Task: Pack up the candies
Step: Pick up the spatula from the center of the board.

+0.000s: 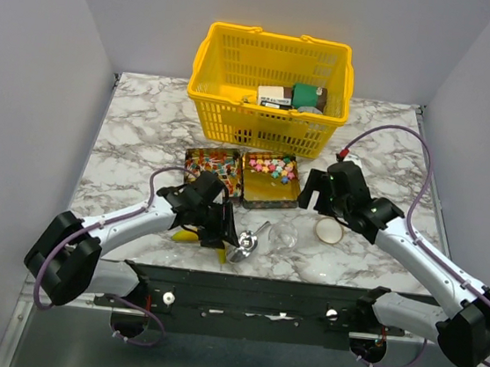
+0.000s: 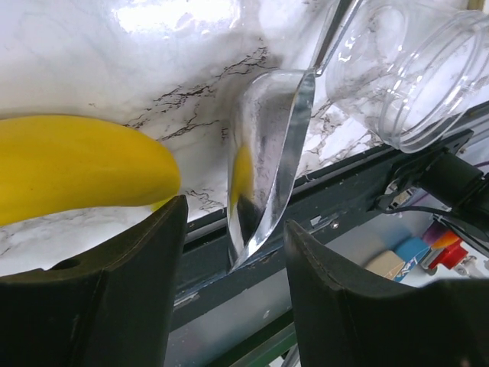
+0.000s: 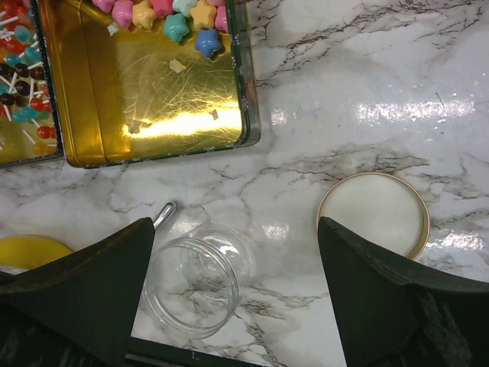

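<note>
Tiny, light, loose candies (image 3: 175,25) likely suit scooping, not pinching. Left hand (image 2: 237,218), fingers apart, straddles the scoop (image 2: 267,153); right hand (image 3: 237,229) gapes wide.

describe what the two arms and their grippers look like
Both the left arm and right arm have pale grey-white links with chunky black joints. The left gripper and right gripper are black, each with two broad fingers. A purple cable loops along each.

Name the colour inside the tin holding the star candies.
Shiny gold; the tin shows best in the right wrist view.
</note>
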You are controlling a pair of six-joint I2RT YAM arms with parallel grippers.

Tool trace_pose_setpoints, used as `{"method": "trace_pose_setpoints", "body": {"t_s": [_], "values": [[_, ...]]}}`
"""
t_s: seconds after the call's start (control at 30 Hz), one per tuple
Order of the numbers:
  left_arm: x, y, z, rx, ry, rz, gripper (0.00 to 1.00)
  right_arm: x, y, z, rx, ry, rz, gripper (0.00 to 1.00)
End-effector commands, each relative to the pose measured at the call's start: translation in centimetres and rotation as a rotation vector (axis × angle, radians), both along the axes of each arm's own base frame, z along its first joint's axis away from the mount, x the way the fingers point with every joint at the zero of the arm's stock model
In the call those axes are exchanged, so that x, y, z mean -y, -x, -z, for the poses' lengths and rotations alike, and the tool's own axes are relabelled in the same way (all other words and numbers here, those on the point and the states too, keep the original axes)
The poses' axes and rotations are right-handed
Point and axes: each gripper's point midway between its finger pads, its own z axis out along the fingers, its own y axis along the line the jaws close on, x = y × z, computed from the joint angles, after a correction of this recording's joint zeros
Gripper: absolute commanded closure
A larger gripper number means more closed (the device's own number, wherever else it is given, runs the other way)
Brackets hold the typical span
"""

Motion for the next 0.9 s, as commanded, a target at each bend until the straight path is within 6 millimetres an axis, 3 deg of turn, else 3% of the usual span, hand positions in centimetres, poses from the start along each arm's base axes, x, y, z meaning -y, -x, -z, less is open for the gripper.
{"method": "trace_pose_setpoints", "body": {"t_s": [0.0, 0.13, 0.2, 0.37, 0.53, 0.73, 0.87], "values": [[1.1, -0.3, 0.0, 0.005, 0.001, 0.04, 0.38, 0.2, -0.3, -0.6, 0.013, 0.012, -0.004, 0.05], [1.6, -0.3, 0.2, 0.006, -0.009, 0.066, 0.42, 0.4, -0.1, -0.5, 0.013, 0.01, 0.002, 0.05], [1.7, -0.2, 0.3, 0.002, -0.02, 0.078, 0.49, 0.5, 0.1, -0.4, 0.013, 0.008, 0.005, 0.05], [1.1, -1.3, -0.3, 0.049, -0.086, 0.077, 0.79, 0.7, 0.3, -0.6, 0.019, 0.003, 0.008, 0.05], [0.5, -2.9, -0.7, 0.112, -0.156, 0.066, 0.99, 0.4, 0.5, -0.8, 0.021, -0.003, -0.015, 0.05], [0.8, -3.6, -2.6, 0.169, -0.153, 0.118, 1.0, -1.5, 0.6, -2.2, 0.044, -0.026, -0.165, 0.05], [-0.6, -3.1, -5.1, 0.218, -0.194, 0.207, 1.0, -4.2, 1.5, -4.5, 0.117, -0.083, -0.39, 0.05]]}}
